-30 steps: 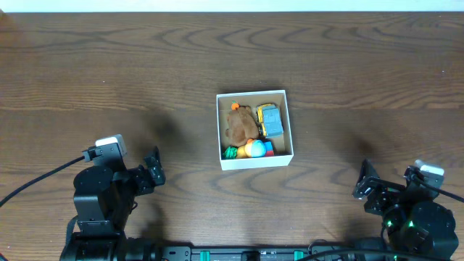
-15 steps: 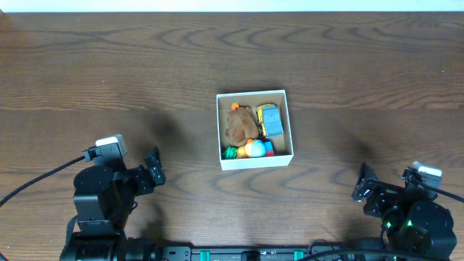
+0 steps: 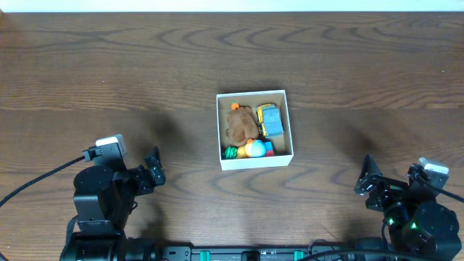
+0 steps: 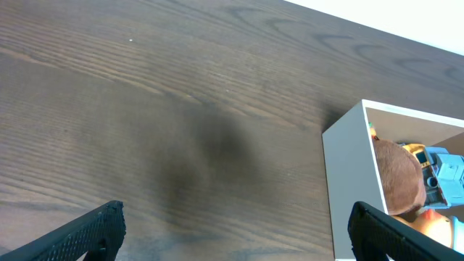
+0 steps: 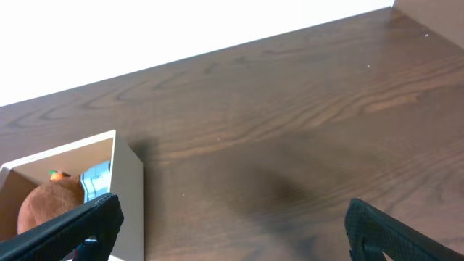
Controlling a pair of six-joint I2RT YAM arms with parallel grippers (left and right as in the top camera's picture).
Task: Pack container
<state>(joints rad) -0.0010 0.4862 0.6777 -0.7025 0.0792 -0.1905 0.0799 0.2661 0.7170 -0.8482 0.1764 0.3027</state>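
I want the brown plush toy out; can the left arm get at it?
Likely yes: the left gripper is open, bare table lies between it and the container, and the brown plush toy sits uncovered inside.

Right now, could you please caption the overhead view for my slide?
Box holding toys; left pincer and right pincer open, empty, well clear of it.

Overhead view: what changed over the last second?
The right pincer nudged slightly forward. Both pincers are open, and nothing was gripped or released. The left pincer, the box and the toys inside it stayed put.
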